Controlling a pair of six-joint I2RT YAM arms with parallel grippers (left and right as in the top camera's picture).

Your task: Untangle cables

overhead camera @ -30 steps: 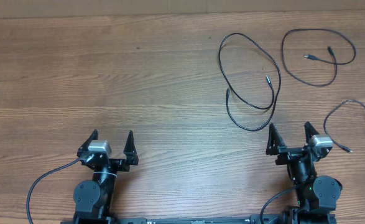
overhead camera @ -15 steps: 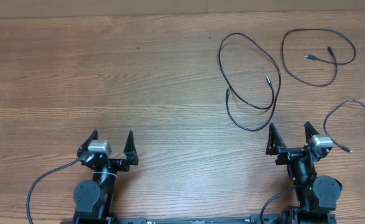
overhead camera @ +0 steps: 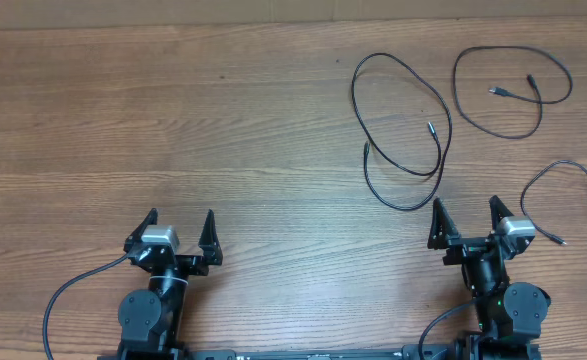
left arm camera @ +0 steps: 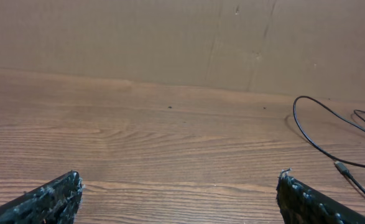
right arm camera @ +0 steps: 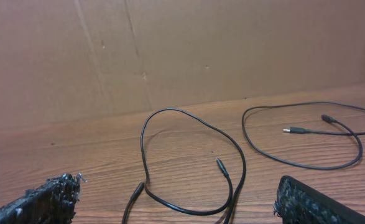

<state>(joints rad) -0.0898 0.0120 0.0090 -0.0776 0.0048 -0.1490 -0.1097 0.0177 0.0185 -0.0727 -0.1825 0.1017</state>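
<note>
The table (overhead camera: 173,120) is warm mid-brown wood with fine darker grain streaks running left to right and a few small dark specks. All three cables are plain black: the large loop (overhead camera: 353,90), the far-right loop (overhead camera: 455,80) and the one at the right edge (overhead camera: 571,162), each with plug tips showing a faint silvery glint. The left end effector (overhead camera: 181,215) and right end effector (overhead camera: 464,203) are matt black, each with a pale silver-grey block (overhead camera: 159,236) behind it. Their finger pads (left arm camera: 45,196) are black, flecked with whitish specks. The far cardboard wall (left arm camera: 138,37) is dull tan with faint creases.
</note>
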